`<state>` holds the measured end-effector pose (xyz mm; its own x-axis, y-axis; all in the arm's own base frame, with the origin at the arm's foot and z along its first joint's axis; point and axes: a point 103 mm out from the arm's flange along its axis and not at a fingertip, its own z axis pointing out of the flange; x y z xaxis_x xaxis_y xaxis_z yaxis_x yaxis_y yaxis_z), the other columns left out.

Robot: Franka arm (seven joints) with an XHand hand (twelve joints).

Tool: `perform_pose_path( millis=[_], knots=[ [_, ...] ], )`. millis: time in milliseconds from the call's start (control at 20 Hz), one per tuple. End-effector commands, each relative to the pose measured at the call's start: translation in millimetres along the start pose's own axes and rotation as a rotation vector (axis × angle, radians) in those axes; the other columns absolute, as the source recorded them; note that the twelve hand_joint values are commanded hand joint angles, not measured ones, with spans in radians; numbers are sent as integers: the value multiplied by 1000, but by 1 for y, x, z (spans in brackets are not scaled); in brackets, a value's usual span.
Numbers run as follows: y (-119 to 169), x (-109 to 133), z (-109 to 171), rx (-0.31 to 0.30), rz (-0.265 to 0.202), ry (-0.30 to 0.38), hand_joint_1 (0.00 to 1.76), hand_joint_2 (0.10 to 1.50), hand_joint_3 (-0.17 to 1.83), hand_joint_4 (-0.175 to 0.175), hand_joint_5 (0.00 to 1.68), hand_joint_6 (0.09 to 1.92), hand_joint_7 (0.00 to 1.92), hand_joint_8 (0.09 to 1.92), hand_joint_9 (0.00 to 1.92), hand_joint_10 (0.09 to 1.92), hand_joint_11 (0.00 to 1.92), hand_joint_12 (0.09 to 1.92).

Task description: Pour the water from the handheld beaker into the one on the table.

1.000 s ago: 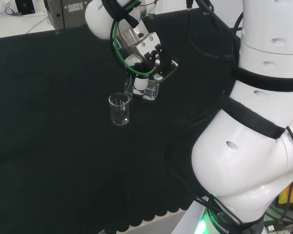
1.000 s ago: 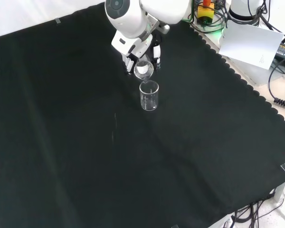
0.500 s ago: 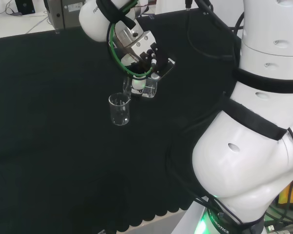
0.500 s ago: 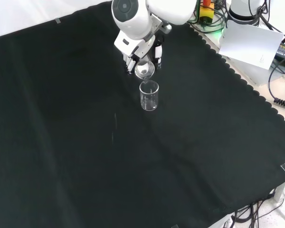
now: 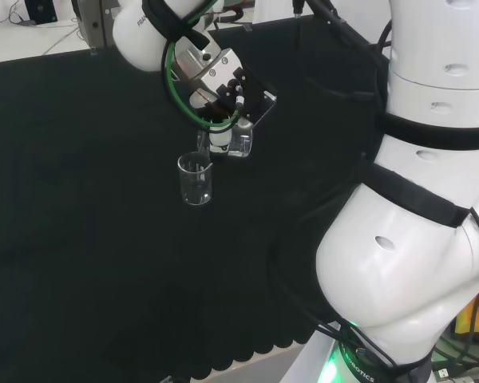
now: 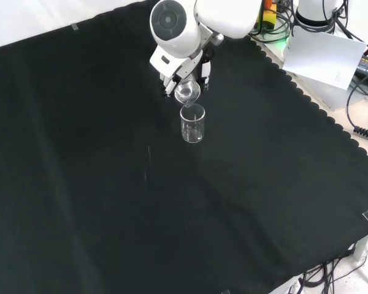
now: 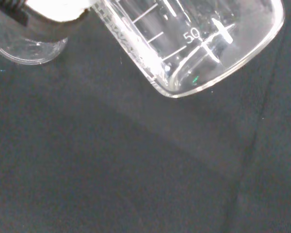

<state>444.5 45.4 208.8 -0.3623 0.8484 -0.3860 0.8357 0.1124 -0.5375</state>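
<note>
Front view, near to far: table beaker (image 6: 192, 123) upright at upper centre on the cloth (image 6: 110, 202); held beaker (image 6: 187, 92) tipped just above its rim, hand (image 6: 185, 67) clamped round it; advise slow tilting, lip kept over the mouth; water level not discernible.
</note>
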Motion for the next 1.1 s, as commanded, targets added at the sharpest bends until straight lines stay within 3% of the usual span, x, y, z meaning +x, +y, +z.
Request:
perform_pose_path(
  millis=[50, 700, 1100],
  knots=[
    [0, 2, 0, 14, 7, -41, 1290, 1094, -175, -107, 1081, 823, 1327, 626, 1519, 895, 1340, 922],
    [-2, 6, -4, 44, 23, -82, 1289, 1094, -175, -106, 1079, 827, 1325, 628, 1518, 897, 1339, 924],
    [-3, 10, -6, 45, 32, -144, 1289, 1095, -175, -106, 1078, 828, 1324, 630, 1517, 898, 1340, 924]
  ],
)
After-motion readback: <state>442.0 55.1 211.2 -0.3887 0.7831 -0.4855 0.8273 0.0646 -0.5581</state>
